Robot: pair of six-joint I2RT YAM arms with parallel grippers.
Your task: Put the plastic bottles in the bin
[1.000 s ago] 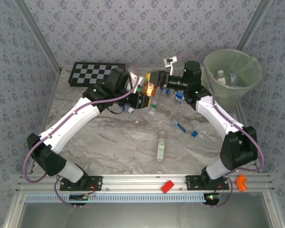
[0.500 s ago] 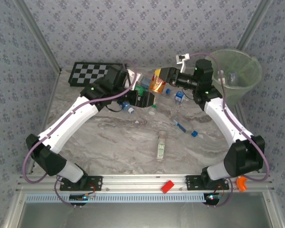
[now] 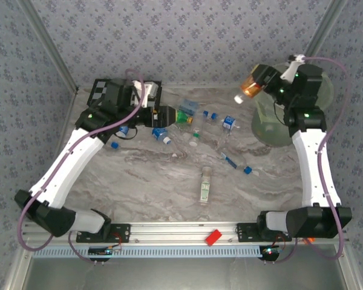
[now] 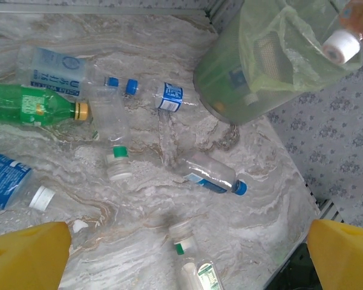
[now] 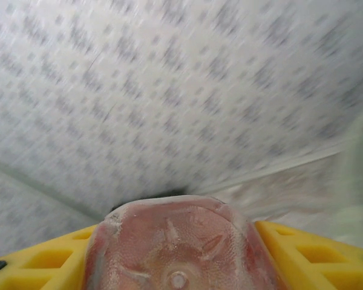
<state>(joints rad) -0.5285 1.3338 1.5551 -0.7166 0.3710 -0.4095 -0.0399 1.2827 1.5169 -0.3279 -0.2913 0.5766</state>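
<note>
Loose plastic bottles (image 3: 206, 184) litter the bench (image 3: 151, 181) left of the bin (image 3: 263, 124), a green bottle (image 3: 184, 116) among them. A second ago both jaws met well left of the bin. Now the left jaws stand spread, farther from it, and the right jaws pinch an amber bottle (image 3: 252, 89), raised just at the bin's left rim.

Right pincer (image 3: 254, 83) lifted amber bottle (image 3: 247, 92) to bin (image 3: 269, 124).
</note>
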